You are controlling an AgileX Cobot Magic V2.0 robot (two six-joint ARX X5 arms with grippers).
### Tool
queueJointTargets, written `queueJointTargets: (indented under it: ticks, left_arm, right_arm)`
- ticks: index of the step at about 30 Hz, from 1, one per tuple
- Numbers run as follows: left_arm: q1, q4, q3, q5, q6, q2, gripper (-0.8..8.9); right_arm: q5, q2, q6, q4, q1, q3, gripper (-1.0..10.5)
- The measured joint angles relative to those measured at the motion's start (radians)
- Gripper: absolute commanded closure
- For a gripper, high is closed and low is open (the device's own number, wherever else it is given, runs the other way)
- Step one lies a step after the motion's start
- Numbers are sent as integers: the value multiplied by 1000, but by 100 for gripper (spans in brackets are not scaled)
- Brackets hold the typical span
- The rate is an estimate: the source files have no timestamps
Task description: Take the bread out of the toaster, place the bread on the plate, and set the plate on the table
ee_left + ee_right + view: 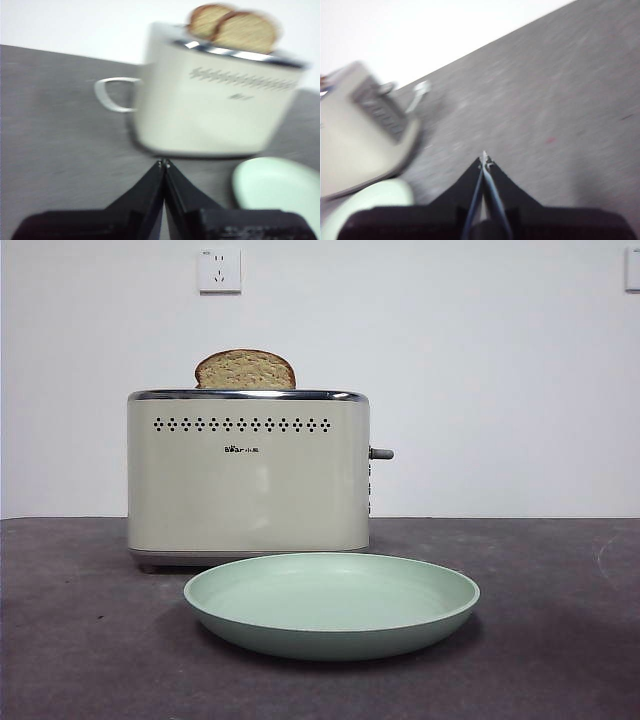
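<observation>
Hiding most of bread (pixel 245 371): toaster (pixel 248 475).

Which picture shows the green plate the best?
The front view: the whole plate lies sharp and complete on the table, before the toaster. The left wrist view catches only a blurry part of it, beside the toaster. The right wrist view shows just a pale sliver at the picture's edge.
</observation>
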Motion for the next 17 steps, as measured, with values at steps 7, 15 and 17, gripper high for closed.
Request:
queueJointTargets:
  ticks: [7, 15, 17]
  left_arm:
    - [0, -11, 109, 124, -183, 20, 819]
    - [0, -134, 424, 191, -188, 220, 819]
    - [0, -167, 508, 201, -163, 297, 819]
  right_arm:
    - [-195, 127, 127, -12, 0, 164, 958]
    - [-391, 478, 44, -61, 0, 521, 958]
    - [-409, 561, 4, -76, 5, 608, 958]
